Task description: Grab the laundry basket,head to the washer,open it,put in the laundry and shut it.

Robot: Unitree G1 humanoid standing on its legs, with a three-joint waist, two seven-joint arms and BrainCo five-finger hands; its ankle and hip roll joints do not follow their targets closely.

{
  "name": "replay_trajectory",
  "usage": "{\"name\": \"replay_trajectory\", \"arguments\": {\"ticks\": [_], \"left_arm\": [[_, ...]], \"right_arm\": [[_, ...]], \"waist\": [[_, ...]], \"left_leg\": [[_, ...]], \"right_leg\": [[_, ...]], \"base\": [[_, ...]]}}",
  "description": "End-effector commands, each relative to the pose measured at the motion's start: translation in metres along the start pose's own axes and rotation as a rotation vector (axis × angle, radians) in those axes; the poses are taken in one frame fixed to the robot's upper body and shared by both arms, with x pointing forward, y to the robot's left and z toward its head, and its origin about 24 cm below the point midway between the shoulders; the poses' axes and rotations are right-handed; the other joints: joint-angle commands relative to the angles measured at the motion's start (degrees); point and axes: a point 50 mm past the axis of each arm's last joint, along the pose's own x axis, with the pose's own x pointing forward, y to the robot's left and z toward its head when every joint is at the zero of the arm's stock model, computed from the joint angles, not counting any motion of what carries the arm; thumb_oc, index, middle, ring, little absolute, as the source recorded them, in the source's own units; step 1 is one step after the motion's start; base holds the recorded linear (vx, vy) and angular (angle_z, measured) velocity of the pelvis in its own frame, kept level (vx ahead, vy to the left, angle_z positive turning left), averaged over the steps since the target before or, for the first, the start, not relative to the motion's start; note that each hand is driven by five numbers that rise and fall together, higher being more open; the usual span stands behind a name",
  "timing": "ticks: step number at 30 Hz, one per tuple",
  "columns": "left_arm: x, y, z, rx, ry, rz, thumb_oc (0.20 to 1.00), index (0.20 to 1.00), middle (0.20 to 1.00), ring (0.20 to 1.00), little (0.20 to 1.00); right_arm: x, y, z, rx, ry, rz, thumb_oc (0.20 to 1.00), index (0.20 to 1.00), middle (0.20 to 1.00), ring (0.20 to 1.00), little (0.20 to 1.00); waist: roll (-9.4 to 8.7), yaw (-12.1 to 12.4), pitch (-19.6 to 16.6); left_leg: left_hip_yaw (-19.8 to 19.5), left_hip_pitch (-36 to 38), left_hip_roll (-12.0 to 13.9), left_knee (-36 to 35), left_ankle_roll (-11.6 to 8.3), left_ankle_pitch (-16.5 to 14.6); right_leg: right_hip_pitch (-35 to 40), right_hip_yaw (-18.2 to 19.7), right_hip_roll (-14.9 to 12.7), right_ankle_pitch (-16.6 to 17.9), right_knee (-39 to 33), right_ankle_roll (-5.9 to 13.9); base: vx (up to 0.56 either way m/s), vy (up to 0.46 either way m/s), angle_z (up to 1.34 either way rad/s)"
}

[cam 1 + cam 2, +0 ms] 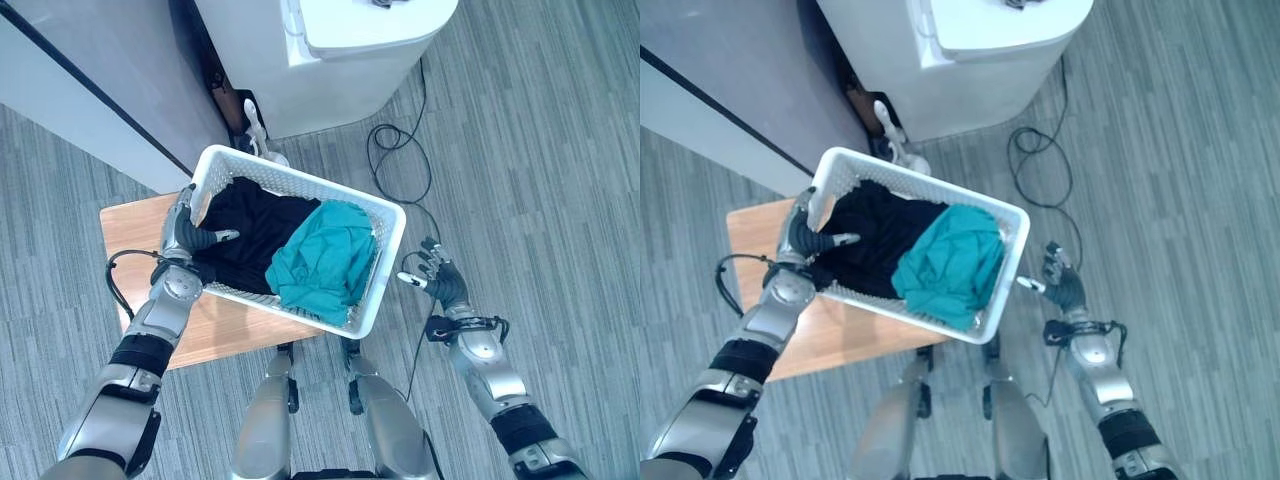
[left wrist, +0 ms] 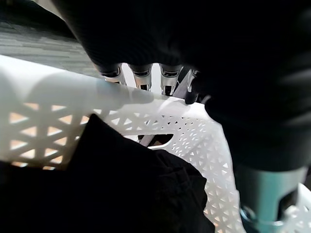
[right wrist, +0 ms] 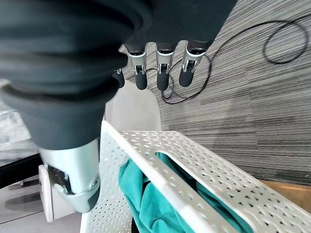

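Laundry basket [image 1: 383, 262], white and perforated, sits tilted over the right edge of a small wooden worktop [image 1: 130, 228], overhanging the floor. Inside: black garment [image 1: 250, 232] on the left-hand side, teal garment [image 1: 325, 255] on the right-hand side, partly overlapping it. Left hand [image 1: 190, 238]: fingers [image 2: 141, 80] hooked over the basket's left end wall, thumb inside; fingertips hidden behind the wall. Right hand [image 1: 437, 277] just beside the basket's right end, apart from it, fingers relaxed, nothing held. White washer [image 1: 340, 60] stands beyond, cut off at the frame's top.
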Motion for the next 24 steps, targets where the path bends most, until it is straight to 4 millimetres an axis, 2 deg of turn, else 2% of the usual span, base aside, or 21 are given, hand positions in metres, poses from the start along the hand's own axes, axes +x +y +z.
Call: {"name": "replay_trajectory", "arguments": {"ticks": [1,7,11,14,18,24], "left_arm": [[0.004,-0.009,0.001,0.083,0.000,-0.032,1.000,1.000,1.000,1.000,1.000],[0.006,-0.018,-0.021,0.040,0.173,-0.068,1.000,1.000,1.000,1.000,1.000],[0.002,-0.022,-0.030,-0.003,0.220,-0.080,1.000,1.000,1.000,1.000,1.000],[-0.002,-0.026,-0.032,-0.015,0.230,-0.095,1.000,1.000,1.000,1.000,1.000],[-0.009,-0.028,-0.041,-0.029,0.263,-0.093,1.000,1.000,1.000,1.000,1.000],[-0.022,-0.036,-0.050,-0.050,0.299,-0.101,1.000,1.000,1.000,1.000,1.000]], "right_arm": [[-0.010,-0.002,0.023,0.027,-0.130,0.020,1.000,1.000,1.000,1.000,1.000],[-0.012,-0.001,0.029,-0.008,-0.129,0.032,1.000,1.000,1.000,1.000,1.000],[-0.018,0.004,0.023,0.003,-0.095,0.057,1.000,1.000,1.000,1.000,1.000],[-0.018,0.008,0.009,-0.008,-0.025,0.037,1.000,1.000,1.000,1.000,1.000],[-0.013,0.022,-0.005,0.006,0.048,0.029,1.000,1.000,1.000,1.000,1.000],[-0.001,0.046,-0.011,0.077,0.099,0.028,1.000,1.000,1.000,1.000,1.000]], "waist": [[-1.96,-0.7,-1.6],[-2.49,-1.3,-0.8],[-2.32,-1.1,-0.7],[-1.79,-0.7,-0.5],[-0.81,0.0,-0.3],[0.64,1.4,-0.5]], "left_leg": [[-2.4,-2.5,3.4,8.2,-2.54,-5.8],[-1.9,-3.3,4.0,8.5,-2.86,-5.5],[-1.8,-3.0,4.3,8.8,-3.05,-6.0],[-1.8,-2.8,4.3,8.9,-3.13,-6.1],[-1.9,-2.7,4.0,8.8,-3.16,-6.0],[-1.9,-3.2,3.4,9.1,-3.00,-6.0]], "right_leg": [[-3.1,-3.4,-6.2,4.0,-1.4,3.68],[-3.7,-3.9,-6.0,4.4,-1.6,3.78],[-3.2,-4.1,-5.8,4.2,-1.7,3.70],[-2.9,-4.4,-5.9,4.2,-1.7,3.58],[-2.7,-4.6,-6.1,4.1,-1.7,3.49],[-2.7,-4.8,-6.4,4.0,-1.6,3.29]], "base": [[0.00,0.000,0.00],[0.00,-0.005,-0.01],[0.02,-0.010,-0.02],[0.00,0.000,0.00],[0.00,0.000,0.00],[0.01,0.013,0.04]]}}
